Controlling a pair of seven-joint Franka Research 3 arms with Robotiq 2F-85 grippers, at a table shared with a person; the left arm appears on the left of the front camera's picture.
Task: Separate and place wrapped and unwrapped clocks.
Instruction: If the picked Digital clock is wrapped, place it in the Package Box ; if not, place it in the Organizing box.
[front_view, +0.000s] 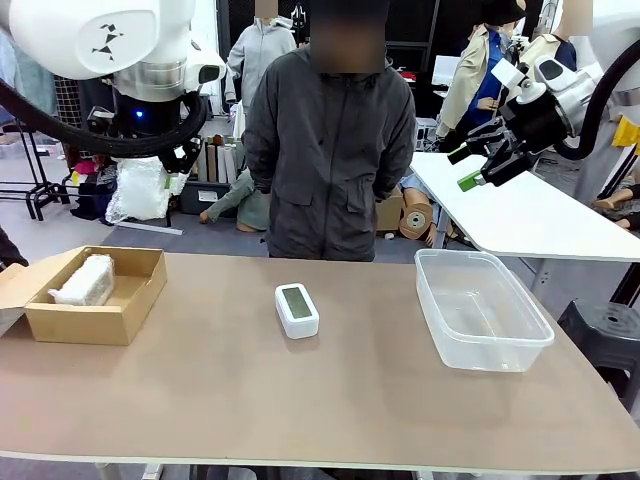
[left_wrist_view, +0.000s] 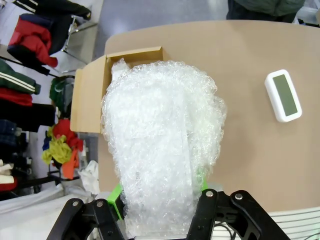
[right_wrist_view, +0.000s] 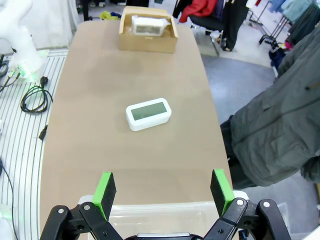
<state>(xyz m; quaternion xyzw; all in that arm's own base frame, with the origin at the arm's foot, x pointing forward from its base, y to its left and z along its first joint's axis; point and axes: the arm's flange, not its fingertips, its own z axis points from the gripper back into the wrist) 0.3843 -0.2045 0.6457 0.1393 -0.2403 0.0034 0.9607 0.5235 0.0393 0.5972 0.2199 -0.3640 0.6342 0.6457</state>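
My left gripper (left_wrist_view: 158, 195) is shut on a bubble-wrapped clock (left_wrist_view: 160, 145), held high above the table's left end; from the front the bundle (front_view: 140, 188) hangs under that gripper (front_view: 177, 160). A second wrapped clock (front_view: 85, 282) lies inside the open cardboard box (front_view: 120, 320), also seen far off (right_wrist_view: 146, 26). The bare white clock (front_view: 297, 309) lies screen-up mid-table (right_wrist_view: 148, 113) (left_wrist_view: 283, 95). My right gripper (front_view: 480, 165) hangs open and empty, high over the clear plastic tub (front_view: 480, 345), its green pads (right_wrist_view: 104, 192) wide apart.
A person in a dark grey jacket (front_view: 330, 150) stands at the far edge, hands behind the back. The cardboard box (left_wrist_view: 87, 95) sits at the table's left end and the tub's rim (right_wrist_view: 165, 209) lies under my right gripper. A white table (front_view: 530, 215) stands behind right.
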